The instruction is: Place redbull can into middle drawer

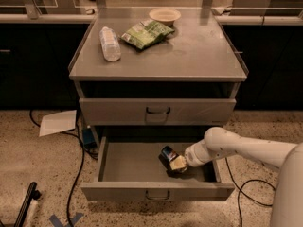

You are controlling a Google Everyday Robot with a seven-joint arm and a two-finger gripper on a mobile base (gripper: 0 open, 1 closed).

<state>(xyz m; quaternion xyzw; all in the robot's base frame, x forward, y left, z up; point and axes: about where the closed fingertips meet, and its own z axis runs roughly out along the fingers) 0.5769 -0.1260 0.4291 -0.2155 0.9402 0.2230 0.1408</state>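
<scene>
The middle drawer (128, 167) is pulled open at the bottom of the grey cabinet, with its front panel and dark loop handle toward me. My arm reaches in from the right. My gripper (176, 163) is inside the drawer, right of centre, shut on the redbull can (167, 153). The can is dark blue and silver, tilted, and low over the drawer floor. I cannot tell whether it touches the floor.
The closed upper drawer front (157, 111) sits just above the open drawer. On the cabinet top lie a clear water bottle (110, 44), a green snack bag (147, 32) and a bowl (164, 16). Paper (57, 123) and cables (75, 174) lie on the floor at left.
</scene>
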